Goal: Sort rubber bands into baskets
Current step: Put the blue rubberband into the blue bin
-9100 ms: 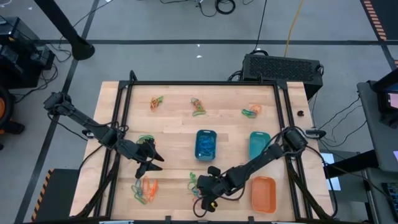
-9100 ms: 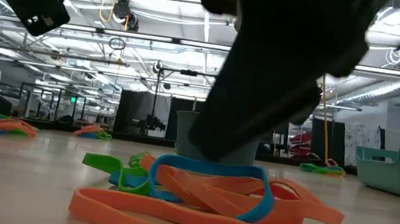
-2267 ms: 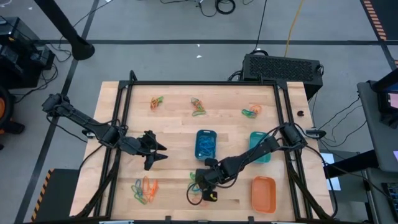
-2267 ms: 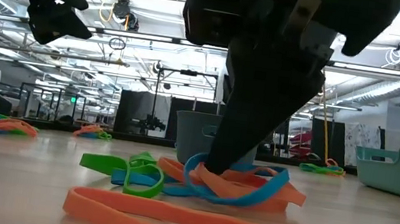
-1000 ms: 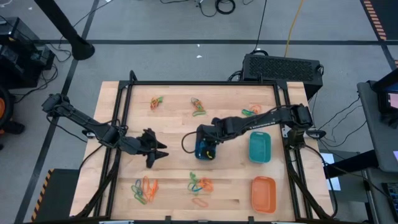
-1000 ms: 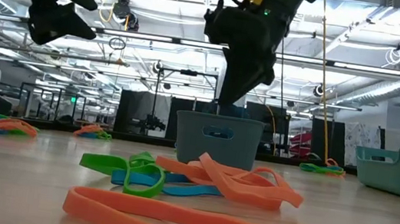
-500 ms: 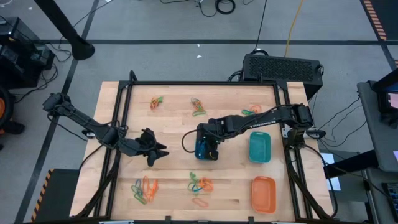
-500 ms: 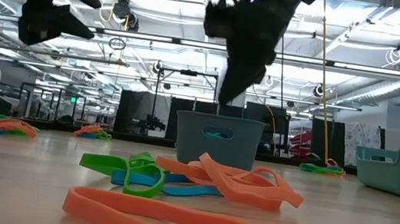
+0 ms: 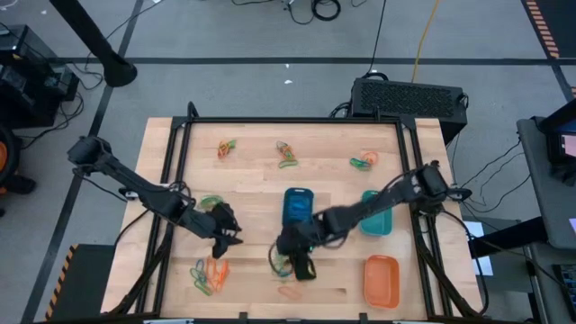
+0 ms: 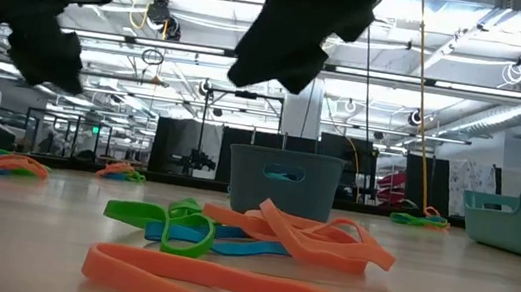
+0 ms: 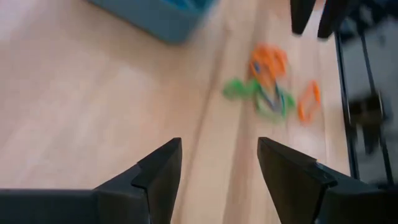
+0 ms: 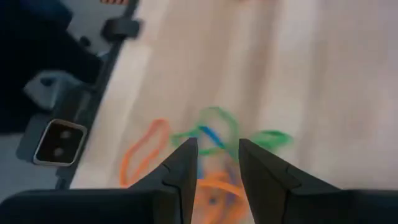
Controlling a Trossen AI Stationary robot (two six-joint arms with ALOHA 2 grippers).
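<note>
Hovering with fingers apart, the right gripper [image 9: 300, 264] risks snagging several tangled rubber bands [image 9: 286, 263] near the table's [image 9: 252, 184] front edge; left gripper [image 9: 227, 236] gapes too.

Wooden desk [image 9: 252, 180] bearing blue basket [image 9: 298, 206], teal basket [image 9: 375, 212], orange basket [image 9: 381, 279], and scattered clusters of rubber bands [image 9: 209, 274].

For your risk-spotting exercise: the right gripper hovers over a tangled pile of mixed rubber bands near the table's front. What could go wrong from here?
1. In the pile, orange, green and blue bands overlap, so the right gripper, its fingers open, may lift several colours at once.
2. A snagged band could drag others across the table.
3. The left gripper hangs nearby, beside its own pile; the arms could crowd each other.
</note>
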